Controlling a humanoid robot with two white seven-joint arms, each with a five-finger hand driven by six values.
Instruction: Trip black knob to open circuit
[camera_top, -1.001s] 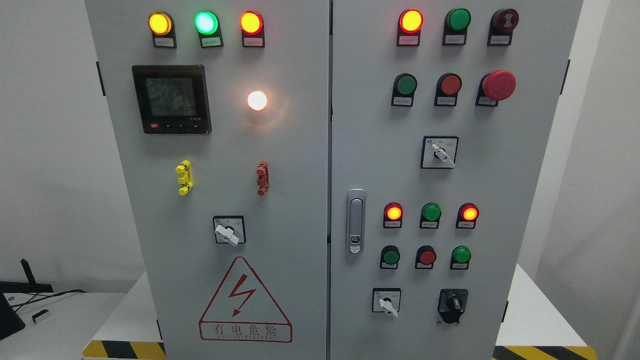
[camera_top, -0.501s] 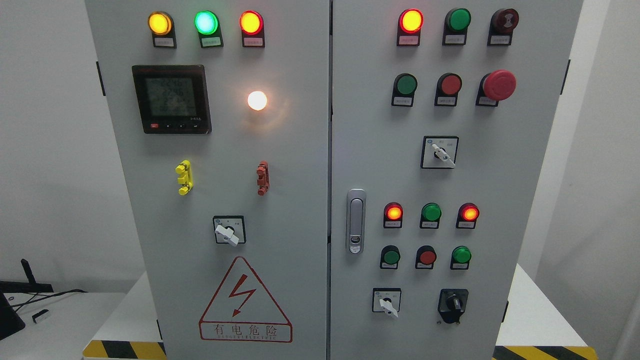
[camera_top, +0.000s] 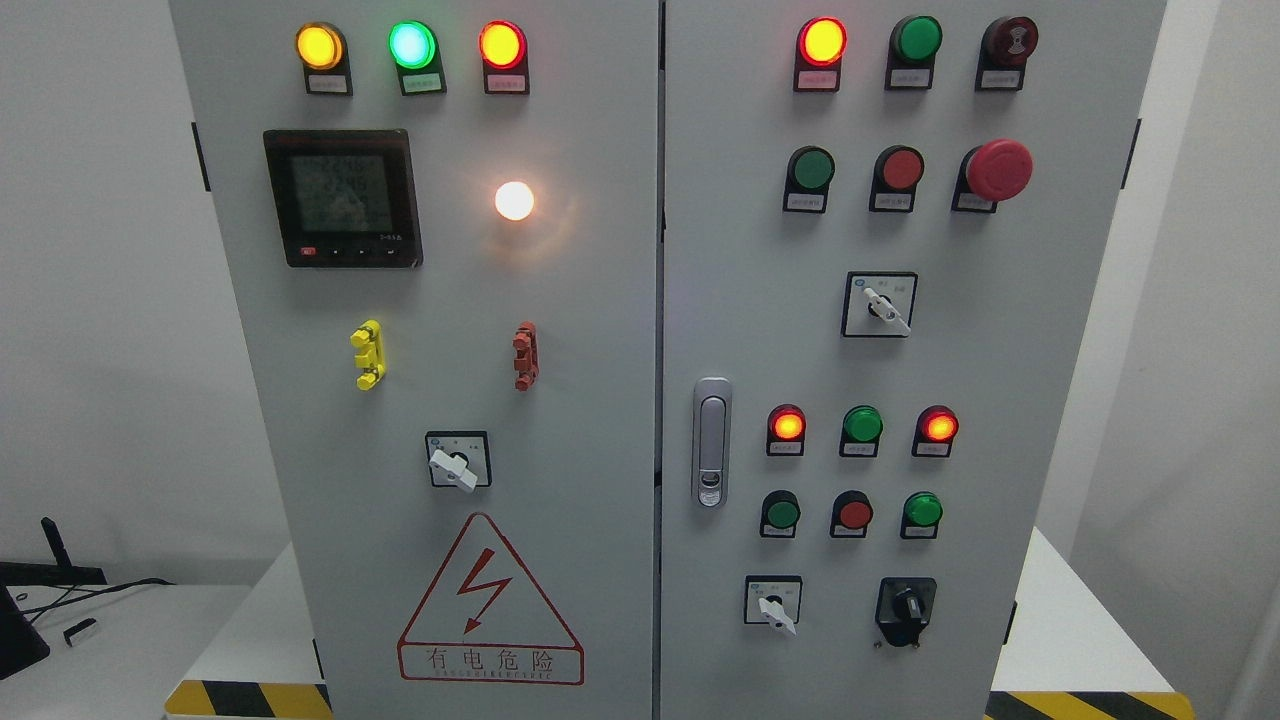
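We find the black knob (camera_top: 906, 606) low on the right door of the control cabinet (camera_top: 560, 300), beside a white selector switch (camera_top: 773, 603). Reaching for it, we could easily brush that switch or the green pushbutton (camera_top: 921, 512) just above, as the controls sit close together. Neither hand is in view, so we cannot tell how open they are; nothing touches the knob.

No part of the robot's body is in frame, neither arm, robot hand nor cabling, so its colours, shapes and markings can't be told.
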